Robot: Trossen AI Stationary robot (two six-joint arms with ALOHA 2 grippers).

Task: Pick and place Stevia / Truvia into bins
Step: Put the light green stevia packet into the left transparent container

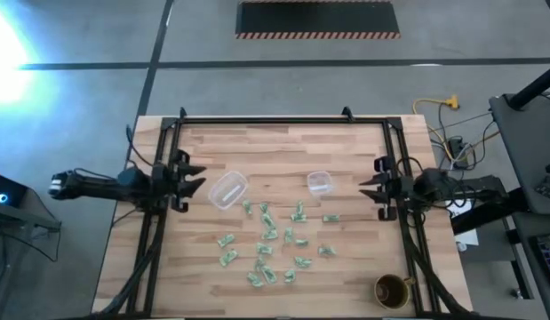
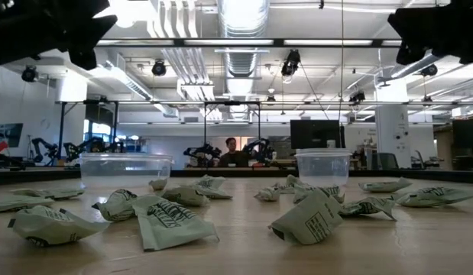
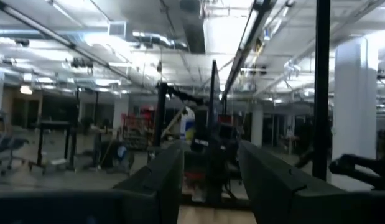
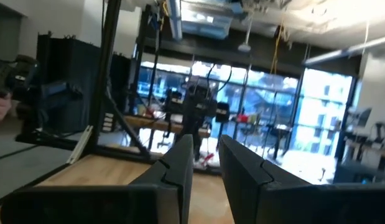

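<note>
Crumpled Stevia / Truvia packets [image 2: 171,220] untouched, bins [image 1: 227,189] waiting. Nothing picked: left gripper [image 1: 196,182] spread, right gripper [image 1: 367,187] narrowly parted, both empty. Next: descend onto one packet.

overhead, table-level, two wrist views

My overhead view has harsh glare blowing out its top left corner; the table [image 1: 346,151] itself is evenly lit, with faint shadows. At table height, bright ceiling lights [image 2: 244,15] silhouette my arms. My left wrist picture is dim and blurred throughout.
</note>
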